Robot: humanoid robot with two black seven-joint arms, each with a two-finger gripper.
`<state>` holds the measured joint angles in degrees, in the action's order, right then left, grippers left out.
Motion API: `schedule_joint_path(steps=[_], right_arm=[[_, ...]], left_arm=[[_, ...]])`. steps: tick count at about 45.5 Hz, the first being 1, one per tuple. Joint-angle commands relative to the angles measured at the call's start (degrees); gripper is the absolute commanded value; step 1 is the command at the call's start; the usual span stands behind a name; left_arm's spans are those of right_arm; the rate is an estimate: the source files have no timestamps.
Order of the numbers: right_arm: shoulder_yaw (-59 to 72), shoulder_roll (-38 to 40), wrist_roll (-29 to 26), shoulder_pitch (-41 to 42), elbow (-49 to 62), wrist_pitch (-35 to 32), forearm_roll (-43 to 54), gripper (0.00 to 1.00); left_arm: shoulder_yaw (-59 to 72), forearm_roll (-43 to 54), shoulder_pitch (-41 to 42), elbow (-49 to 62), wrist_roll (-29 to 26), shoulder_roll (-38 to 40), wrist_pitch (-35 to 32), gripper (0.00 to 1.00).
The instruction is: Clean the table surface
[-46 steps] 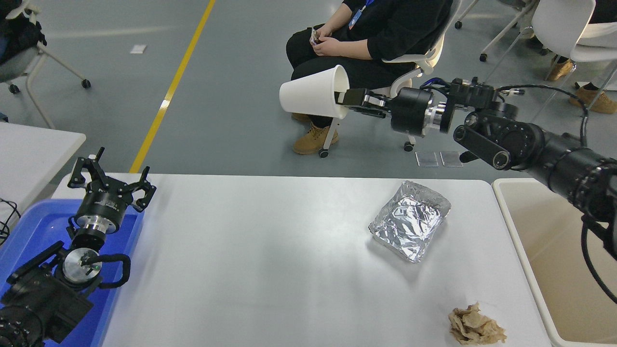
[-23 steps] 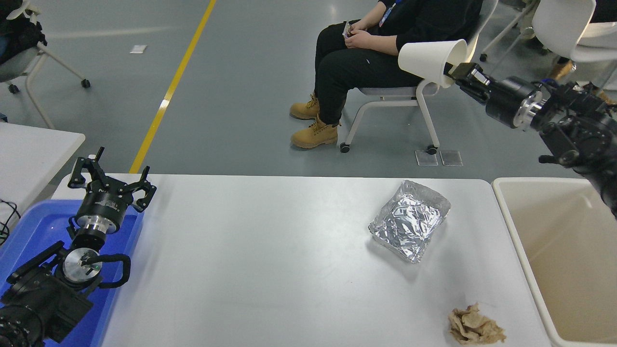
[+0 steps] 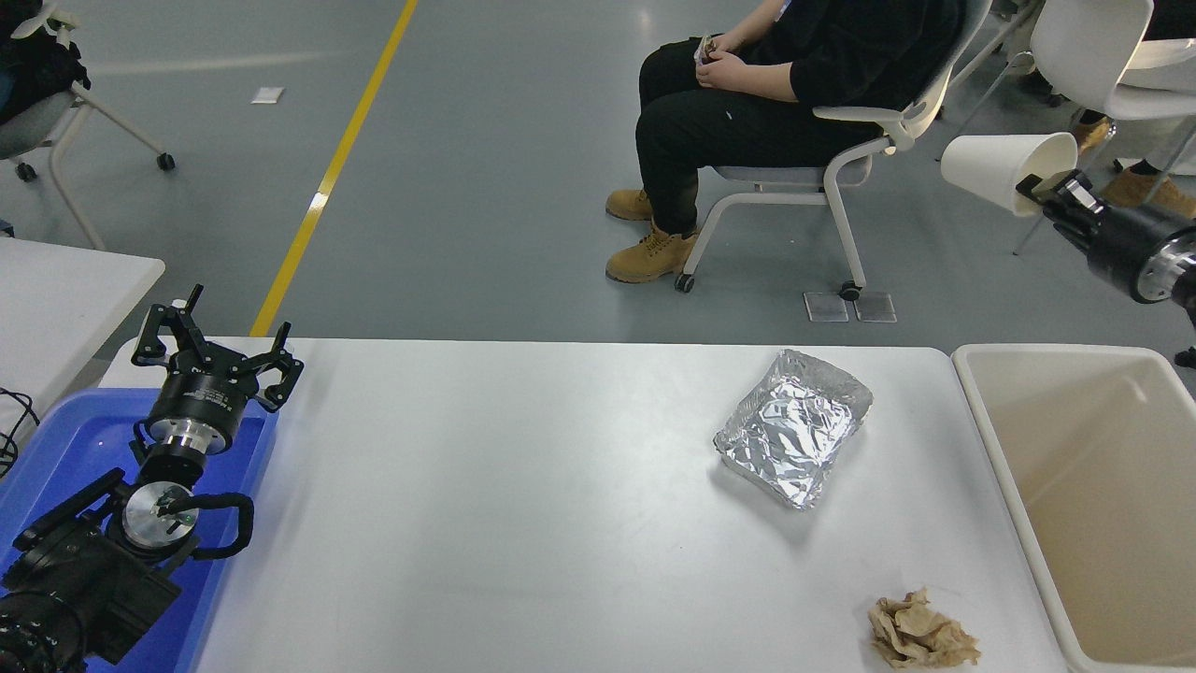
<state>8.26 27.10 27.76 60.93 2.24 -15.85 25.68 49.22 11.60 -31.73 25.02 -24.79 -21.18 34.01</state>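
Across most of the view: table surface point(image 3: 523, 505), white, matte, rounded corners, running from the blue bin point(image 3: 56, 439) at left to the beige bin point(image 3: 981, 411) at right.

Beige bin: one, butted against the table's right edge, inside looks bare as far as visible.
Blue bin: one, at the table's left end, beneath the left arm.

Left gripper point(image 3: 217, 353): parked over the blue bin at lower left, fingers spread, nothing between them.
Right gripper point(image 3: 1035, 187): at the right edge, raised well above and beyond the beige bin's far rim, fingers clamped on the rim of a white paper cup point(image 3: 1002, 170). Cup on its side, mouth toward the gripper, base pointing left.

Left on the table, largest first:
- foil wrapper point(image 3: 794, 427), one, crumpled, right of centre, near the far edge.
- brown paper wad point(image 3: 923, 635), one, near the front right corner, just beside the beige bin.

Background: one seated person point(image 3: 794, 84) on a chair beyond the far side, hands in lap.

Progress, judged: partway. Cup off the table but not yet dropped; likely bound for the beige bin. Two items waiting. Count: one in hand, two on the surface, none seen binned.
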Motion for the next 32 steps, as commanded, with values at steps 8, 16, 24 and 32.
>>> schedule_joint_path(steps=[8,16,24,32], right_arm=[[-2.02,2.61,-15.45,-4.15,3.03,0.29,-0.63,0.0],[-1.84,4.28,-17.29,-6.7,3.12,0.38,-0.19,0.0],[-1.23,4.9,-19.93,-11.27,3.03,0.47,1.48,0.0],[1.31,4.9,-20.02,-14.61,2.94,0.47,2.71,0.0]], left_arm=[[0.0,0.0,0.0,0.03,0.0,0.0,0.01,1.0],[0.0,0.0,0.0,0.03,0.0,0.0,0.01,1.0],[0.0,0.0,0.0,-0.06,0.0,0.0,0.01,1.0],[0.0,0.0,0.0,0.03,0.0,0.0,0.01,1.0]])
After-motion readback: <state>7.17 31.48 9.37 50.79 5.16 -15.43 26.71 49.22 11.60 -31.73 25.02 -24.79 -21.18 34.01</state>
